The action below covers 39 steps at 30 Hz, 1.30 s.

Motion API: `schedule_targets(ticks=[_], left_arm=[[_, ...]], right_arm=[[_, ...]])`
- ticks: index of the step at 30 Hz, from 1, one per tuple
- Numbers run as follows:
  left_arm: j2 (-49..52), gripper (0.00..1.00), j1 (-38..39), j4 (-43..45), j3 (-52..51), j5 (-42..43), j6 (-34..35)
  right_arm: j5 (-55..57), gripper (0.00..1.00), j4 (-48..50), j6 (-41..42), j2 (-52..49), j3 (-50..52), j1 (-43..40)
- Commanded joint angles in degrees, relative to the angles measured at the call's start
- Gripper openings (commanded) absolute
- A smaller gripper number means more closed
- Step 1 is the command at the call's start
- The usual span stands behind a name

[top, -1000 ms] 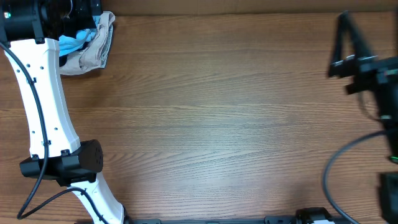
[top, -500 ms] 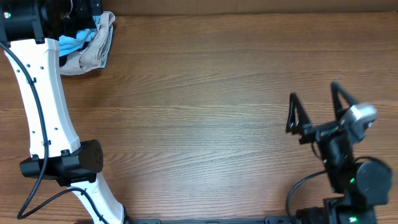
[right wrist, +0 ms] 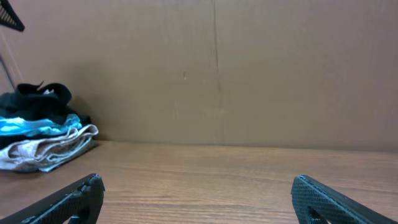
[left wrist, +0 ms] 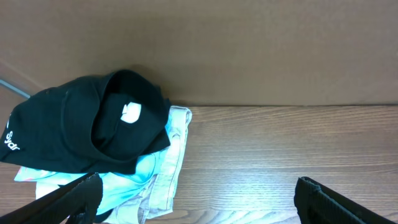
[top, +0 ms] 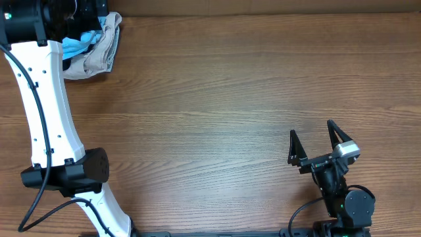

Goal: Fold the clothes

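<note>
Jaws on both end effectors stand wide apart, with nothing between them and nothing touched. The left end effector [left wrist: 198, 182] hovers right by the pile in the far corner of the counter [top: 217, 112]. The black shirt [left wrist: 74, 124] is bunched up just ahead of it, toward its left finger. It sits on top of a light blue garment [left wrist: 134, 177] and a beige garment [left wrist: 176, 149], and a white tag [left wrist: 130, 112] shows inside the collar.

The right end effector [top: 311, 130] is well apart from all that, near the counter's front edge on the opposite side, facing the back wall [right wrist: 249, 74]. From its camera the pile is far ahead and off to its left. A wide stretch of wood counter lies between it and the pile. The pile is pushed up against the back wall, so room is tight behind it, while the beige garment's free edge faces the open wood.
</note>
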<state>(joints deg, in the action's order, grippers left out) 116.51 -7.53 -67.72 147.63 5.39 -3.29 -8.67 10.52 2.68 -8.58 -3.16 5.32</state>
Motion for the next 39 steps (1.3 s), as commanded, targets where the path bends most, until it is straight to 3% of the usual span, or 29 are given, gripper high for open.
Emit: schedule_targets(ticks=[1, 10, 39], left_arm=[[0.35, 1.00, -0.04, 0.17, -0.20, 0.44, 0.74], [0.35, 1.00, -0.04, 0.17, -0.20, 0.44, 0.74], [0.37, 1.00, -0.04, 0.17, -0.20, 0.44, 0.74]], right_arm=[[0.50, 1.00, 0.46, -2.14, 2.56, 2.19, 0.31], [1.38, 1.00, -14.78, -2.10, 8.44, 2.69, 0.31], [2.45, 1.00, -14.75, -2.10, 8.41, 2.69, 0.31]])
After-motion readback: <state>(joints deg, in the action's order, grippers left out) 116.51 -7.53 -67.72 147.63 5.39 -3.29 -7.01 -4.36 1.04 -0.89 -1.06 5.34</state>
